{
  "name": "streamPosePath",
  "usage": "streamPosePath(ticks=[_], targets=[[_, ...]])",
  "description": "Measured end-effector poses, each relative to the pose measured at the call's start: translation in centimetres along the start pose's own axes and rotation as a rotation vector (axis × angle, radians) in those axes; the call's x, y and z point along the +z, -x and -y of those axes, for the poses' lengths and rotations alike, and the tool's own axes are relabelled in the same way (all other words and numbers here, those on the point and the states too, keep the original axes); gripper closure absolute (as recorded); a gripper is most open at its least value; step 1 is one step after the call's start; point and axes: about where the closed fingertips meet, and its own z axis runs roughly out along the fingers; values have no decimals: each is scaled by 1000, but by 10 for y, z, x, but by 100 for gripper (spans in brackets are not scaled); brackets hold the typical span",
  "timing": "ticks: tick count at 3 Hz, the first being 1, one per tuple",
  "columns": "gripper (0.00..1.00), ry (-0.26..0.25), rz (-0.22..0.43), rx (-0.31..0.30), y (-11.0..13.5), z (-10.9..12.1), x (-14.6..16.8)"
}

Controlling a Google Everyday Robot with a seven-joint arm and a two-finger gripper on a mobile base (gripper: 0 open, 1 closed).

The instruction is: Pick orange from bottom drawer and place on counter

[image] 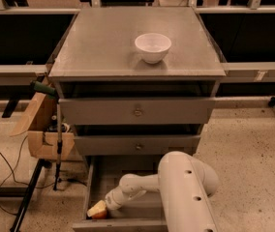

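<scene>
Hand [109, 203]: at the end of the white arm, low in the lower left of the frame, down inside the bottom drawer and right against the orange; whether it is open, closed or gripping cannot be told
Orange [98, 211]: in the front left corner of the bottom drawer, just left of the hand; its top looks pale and its underside orange, and it is partly hidden by the drawer's front panel
Bottom drawer [128, 170]: lowest of three, standing open toward the bottom edge of the frame; grey tray, with the arm reaching in from the right
Arm [186, 192]: thick white tube with small dark holes, rising from the bottom edge right of centre, then narrowing and bending left into the drawer
Counter [99, 42]: broad grey top of the cabinet, upper centre of the frame, carrying only the bowl
White bowl [152, 47]: upright on the counter, right of its middle and toward its front edge
Top drawer [103, 111]: shut, small round knob at centre
Middle drawer [108, 145]: shut, small round knob at centre
Cardboard box [43, 129]: on the floor left of the cabinet, flap raised
Floor [253, 153]: pale speckled surface, right of the cabinet
</scene>
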Motion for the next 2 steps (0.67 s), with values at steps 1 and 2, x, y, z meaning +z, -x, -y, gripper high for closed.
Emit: streamPosePath(ticks=[1, 2], targets=[[43, 15, -14, -8, -1, -7, 6], [67, 36, -34, -26, 1, -8, 15]])
